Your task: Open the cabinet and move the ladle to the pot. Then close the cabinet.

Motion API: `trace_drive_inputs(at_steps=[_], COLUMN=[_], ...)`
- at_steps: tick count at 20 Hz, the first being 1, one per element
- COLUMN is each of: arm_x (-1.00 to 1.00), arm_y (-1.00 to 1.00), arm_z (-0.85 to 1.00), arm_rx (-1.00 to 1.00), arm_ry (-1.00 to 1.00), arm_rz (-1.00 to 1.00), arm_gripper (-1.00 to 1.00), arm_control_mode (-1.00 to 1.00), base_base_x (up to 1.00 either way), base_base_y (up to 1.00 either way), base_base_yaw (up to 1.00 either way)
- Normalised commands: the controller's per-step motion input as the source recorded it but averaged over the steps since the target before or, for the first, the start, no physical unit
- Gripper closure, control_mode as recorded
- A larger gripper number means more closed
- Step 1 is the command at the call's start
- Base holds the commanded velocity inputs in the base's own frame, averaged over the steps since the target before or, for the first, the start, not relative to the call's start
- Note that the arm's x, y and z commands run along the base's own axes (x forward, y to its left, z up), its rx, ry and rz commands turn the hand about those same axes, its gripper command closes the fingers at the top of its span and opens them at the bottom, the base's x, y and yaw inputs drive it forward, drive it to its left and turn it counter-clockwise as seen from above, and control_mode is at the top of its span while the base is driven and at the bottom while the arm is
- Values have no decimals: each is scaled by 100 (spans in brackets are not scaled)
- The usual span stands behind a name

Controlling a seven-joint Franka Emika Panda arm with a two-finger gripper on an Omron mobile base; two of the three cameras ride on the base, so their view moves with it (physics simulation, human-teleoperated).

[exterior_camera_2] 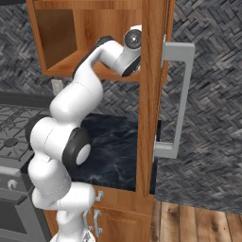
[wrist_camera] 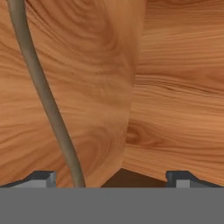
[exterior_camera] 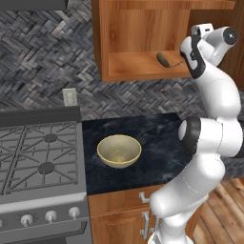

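Between the wide-apart pincer [wrist_camera: 111, 177] tips, nearer one, runs the ladle [wrist_camera: 43, 94] handle.

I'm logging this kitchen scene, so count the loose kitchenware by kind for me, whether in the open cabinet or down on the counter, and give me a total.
Ladle: 1, on the shelf of the cabinet
Bowl: 1, on the counter
Total: 2
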Motion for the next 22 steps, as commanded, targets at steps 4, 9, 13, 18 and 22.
trace_drive_inputs(at_steps=[4,9,13,18,22], arm_x=[21,25,26,21,13], arm_y=[-8,-7,-5,-8,-7], arm_z=[-1,-5,-4,-10,-14], arm_rx=[-1,-1,-1,0,0], arm_ry=[0,0,0,0,0], arm_rz=[0,0,0,0,0], arm_gripper=[-100,-100,-100,-100,-100], arm_control_mode=[-100,-100,-100,-100,-100], base_base_x=[0,0,0,0,0], base_base_y=[0,0,0,0,0], base_base_yaw=[0,0,0,0,0])
